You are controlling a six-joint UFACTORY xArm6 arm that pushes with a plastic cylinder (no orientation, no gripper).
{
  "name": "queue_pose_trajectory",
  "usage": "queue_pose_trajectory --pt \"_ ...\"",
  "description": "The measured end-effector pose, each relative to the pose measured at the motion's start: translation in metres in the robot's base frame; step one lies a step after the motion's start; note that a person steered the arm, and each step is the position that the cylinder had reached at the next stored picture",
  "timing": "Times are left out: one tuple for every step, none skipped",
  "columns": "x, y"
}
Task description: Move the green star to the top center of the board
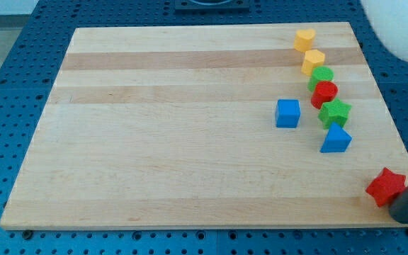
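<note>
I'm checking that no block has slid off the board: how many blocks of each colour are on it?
Yellow: 2
Green: 2
Red: 2
Blue: 2
Total: 8

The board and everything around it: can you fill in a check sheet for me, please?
Surface: wooden board, light, striped grain.
Job's things: green star at the view's right, between the red cylinder and blue triangle; top center not reached.
Clutter: two yellow blocks, green cylinder, blue cube, red star at the bottom right corner.
Pincer: none; my tip sits just right of the red star, far from the green star.
Cables: nothing seen.
Surroundings: blue pegboard table; white object at top right.
</note>
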State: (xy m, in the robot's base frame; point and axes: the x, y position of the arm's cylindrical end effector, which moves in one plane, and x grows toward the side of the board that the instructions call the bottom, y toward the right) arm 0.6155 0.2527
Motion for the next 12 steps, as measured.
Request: queue_pose_trajectory --pt "-0.013 0.0" --pt "-0.029 -0.007" --pt "-0.046 -0.01" --pt "-0.052 -0.02" --pt "-0.052 -0.058" --pt "-0.052 -0.086" --pt "-0.065 -0.118" --pt "-0.083 -0.094" --pt "-0.104 -0.108" --pt "-0.11 -0.103" --pt "-0.111 -0.084" --pt "-0.121 -0.076"
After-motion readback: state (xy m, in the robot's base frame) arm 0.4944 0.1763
